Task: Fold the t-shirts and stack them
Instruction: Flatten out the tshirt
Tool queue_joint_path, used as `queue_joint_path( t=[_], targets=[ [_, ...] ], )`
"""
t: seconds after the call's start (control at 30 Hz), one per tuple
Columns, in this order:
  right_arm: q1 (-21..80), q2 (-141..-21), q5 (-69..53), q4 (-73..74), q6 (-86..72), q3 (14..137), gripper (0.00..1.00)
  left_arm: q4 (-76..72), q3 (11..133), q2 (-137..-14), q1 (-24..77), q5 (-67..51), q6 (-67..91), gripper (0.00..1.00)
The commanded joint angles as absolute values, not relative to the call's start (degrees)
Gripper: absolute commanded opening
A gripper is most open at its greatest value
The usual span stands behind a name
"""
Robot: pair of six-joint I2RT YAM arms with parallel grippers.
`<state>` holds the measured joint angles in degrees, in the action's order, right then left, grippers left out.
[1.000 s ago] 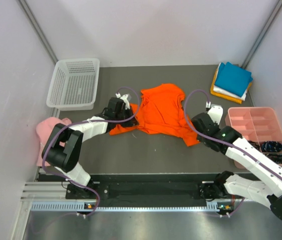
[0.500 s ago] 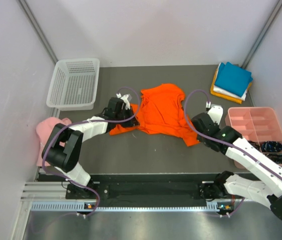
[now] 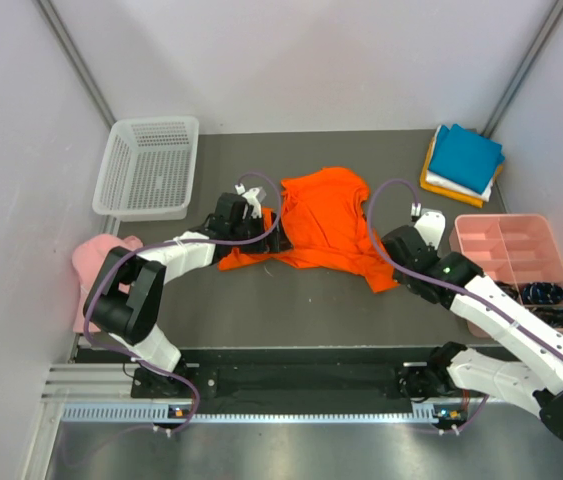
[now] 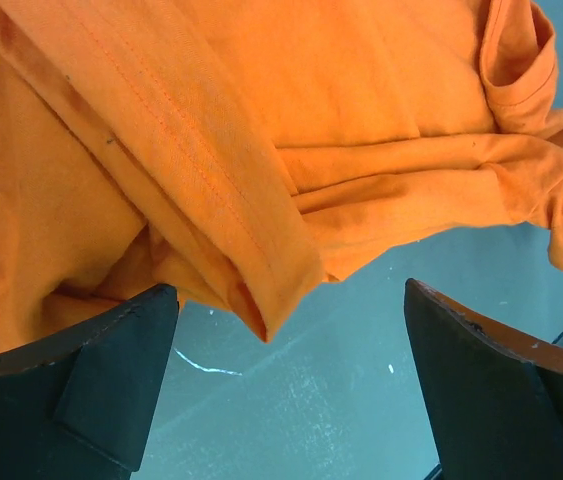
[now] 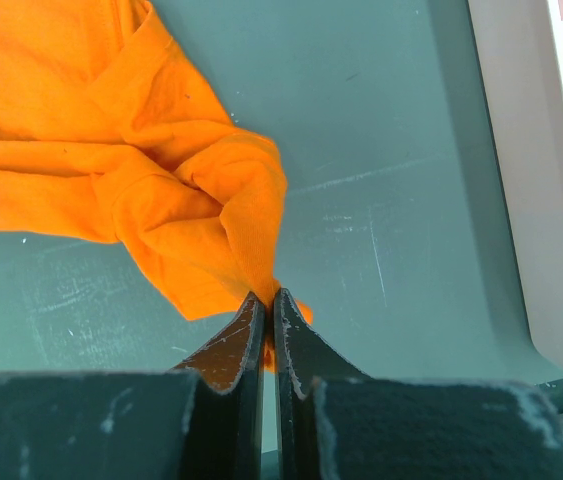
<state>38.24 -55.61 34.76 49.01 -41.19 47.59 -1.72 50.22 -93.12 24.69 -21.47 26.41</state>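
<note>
Left tool (image 4: pixel 289 300) gapes wide over the hem of the orange t-shirt (image 3: pixel 326 220), holding nothing, probably ready to take hold. The right tool (image 5: pixel 266 300) pinches a bunched corner, seemingly anchoring it. The shirt lies crumpled mid-way across the table (image 3: pixel 291 300), well apart from the folded stack (image 3: pixel 464 160).
</note>
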Motion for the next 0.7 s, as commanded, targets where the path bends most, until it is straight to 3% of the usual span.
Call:
queue_joint_path(
  t=[0.0,0.17,0.47,0.67],
  targets=[
    [38.76,-54.67,34.72,48.08,-41.75,47.81,0.00,-1.85,52.03,-90.88,24.87,-21.97,24.78,0.99],
    [38.76,-54.67,34.72,48.08,-41.84,47.81,0.00,-1.23,52.64,-91.14,24.87,-21.09,25.22,0.97],
    [38.76,-54.67,34.72,48.16,-41.66,47.81,0.00,-0.26,52.30,-89.13,24.87,-21.97,27.07,0.77],
    [38.67,-54.84,34.46,47.46,-41.75,47.64,0.00,5.35,50.45,-83.51,24.87,-18.90,26.02,0.79]
  ],
)
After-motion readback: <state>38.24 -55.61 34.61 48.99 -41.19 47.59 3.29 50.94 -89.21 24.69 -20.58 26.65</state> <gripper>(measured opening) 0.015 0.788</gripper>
